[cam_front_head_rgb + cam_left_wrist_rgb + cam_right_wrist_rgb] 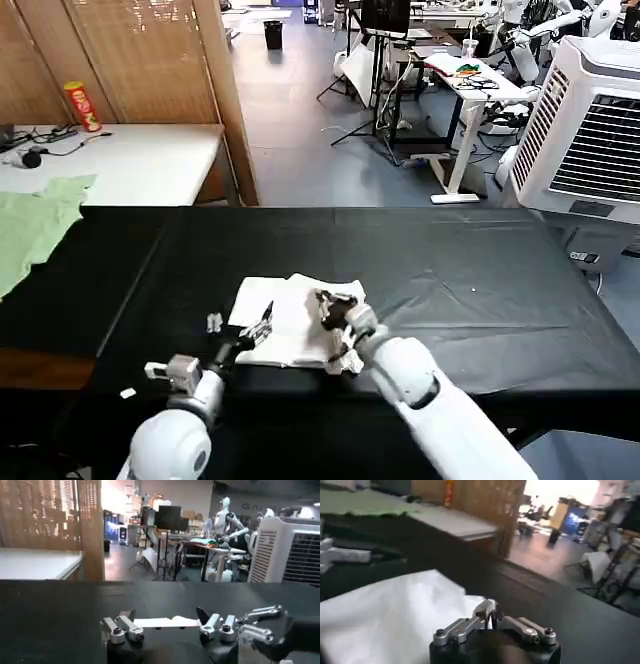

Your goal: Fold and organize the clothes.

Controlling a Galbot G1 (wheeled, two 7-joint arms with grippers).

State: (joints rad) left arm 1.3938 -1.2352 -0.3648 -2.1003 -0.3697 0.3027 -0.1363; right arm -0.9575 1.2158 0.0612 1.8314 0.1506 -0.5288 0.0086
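The clothes are a white T-shirt lying folded into a small bundle near the front of the black table. My left gripper is raised above the table at the bundle's left edge and is open. Its fingers stand wide apart, with the shirt's white edge just beyond them. My right gripper is on the bundle's right part. In the right wrist view its tips are closed on a thin sliver of the white cloth, and the rest of the shirt spreads beside them.
A pale green garment lies at the table's far left. Behind it stands a white table with a red can. A large white air cooler stands to the right, beyond the table.
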